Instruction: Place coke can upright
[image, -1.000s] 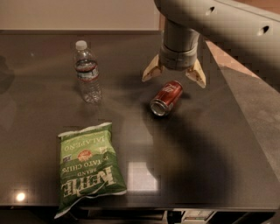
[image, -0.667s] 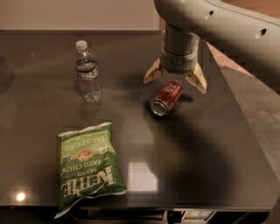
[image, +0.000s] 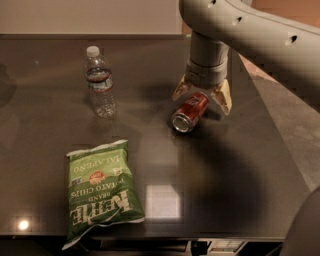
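The coke can (image: 190, 111), red with a silver end facing me, lies on its side on the dark table (image: 150, 150) at centre right. My gripper (image: 202, 98) hangs straight down over the can's far end. Its two tan fingers (image: 222, 97) are spread apart, one on each side of the can's rear part, low near the table. The jaws are open and not closed on the can. The grey arm comes in from the upper right.
A clear plastic water bottle (image: 100, 82) with a white cap stands upright at the back left. A green bag of jalapeño potato chips (image: 100, 192) lies flat near the front edge. The table's right edge runs diagonally beside the arm.
The gripper has come down a little and now straddles the rear of the can more closely. The can, bottle and chips have not moved.
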